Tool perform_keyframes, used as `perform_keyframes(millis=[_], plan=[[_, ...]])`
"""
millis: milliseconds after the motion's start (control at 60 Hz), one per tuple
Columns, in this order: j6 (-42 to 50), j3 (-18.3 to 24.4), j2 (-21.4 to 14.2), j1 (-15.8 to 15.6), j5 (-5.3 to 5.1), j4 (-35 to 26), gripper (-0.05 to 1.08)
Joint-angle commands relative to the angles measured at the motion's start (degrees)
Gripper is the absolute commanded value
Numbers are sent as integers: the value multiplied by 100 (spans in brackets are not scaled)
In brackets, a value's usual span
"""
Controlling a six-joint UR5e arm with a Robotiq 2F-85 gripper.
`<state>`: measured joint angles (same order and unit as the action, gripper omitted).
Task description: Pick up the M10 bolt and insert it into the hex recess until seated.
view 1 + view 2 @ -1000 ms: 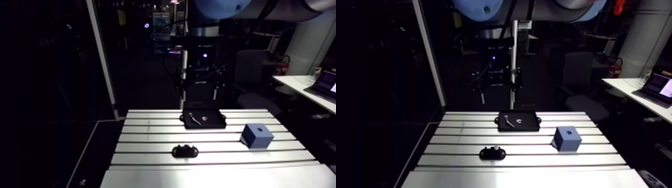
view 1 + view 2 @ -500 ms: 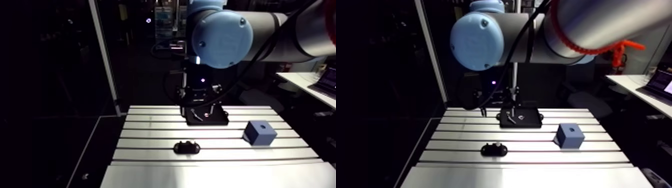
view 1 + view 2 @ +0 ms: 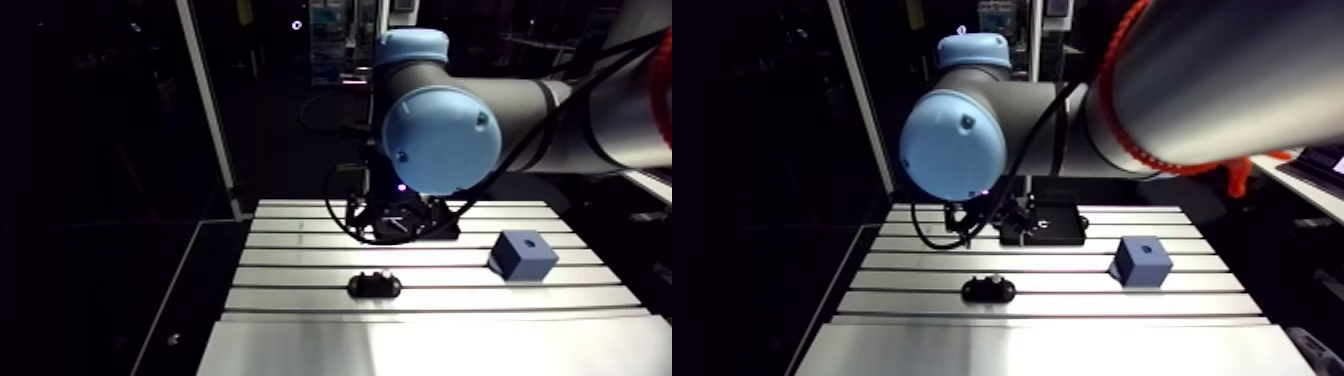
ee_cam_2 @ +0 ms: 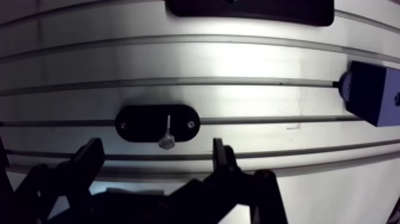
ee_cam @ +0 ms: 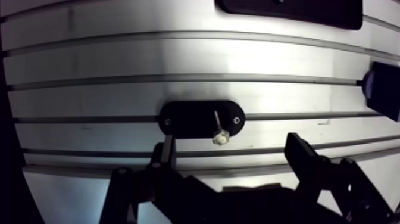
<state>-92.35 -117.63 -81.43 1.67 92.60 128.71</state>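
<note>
Ahead of spread tool, bolt, perhaps atop black mount

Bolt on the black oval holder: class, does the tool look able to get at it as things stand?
Probably yes: the tool is open, the bolt lies on the holder ahead of its gap, and nothing covers it.

the arm's light-blue joint cap now hangs low in the arm view, in front of the black tray and hiding part of it; earlier it sits well above the tray. the gripper, earlier high over the tray, now shows lower, level with it.
</note>
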Motion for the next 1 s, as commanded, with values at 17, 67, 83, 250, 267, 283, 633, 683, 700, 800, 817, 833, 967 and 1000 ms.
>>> perform_keyframes(millis=[17, 67, 83, 250, 267, 283, 633, 683, 700, 800, 817, 833, 967, 1000], plan=[[-31, -199, 62, 8, -85, 399, 1], [-104, -252, 62, 16, -121, 463, 1], [-104, -252, 62, 16, -121, 463, 1], [-198, -444, 71, 60, -132, 747, 1], [-198, -444, 71, 60, -132, 747, 1], [-199, -471, 71, 69, -132, 786, 1], [-288, -650, 115, 97, -124, 942, 2], [-288, -652, 115, 97, -124, 942, 3], [-288, -652, 115, 97, -124, 942, 3], [-295, -659, 115, 113, -132, 942, 3], [-304, -668, 115, 129, -132, 942, 3], [-304, -668, 115, 129, -132, 942, 3], [-322, -696, 115, 151, -132, 942, 4], [-323, -696, 108, 150, -132, 942, 4]])
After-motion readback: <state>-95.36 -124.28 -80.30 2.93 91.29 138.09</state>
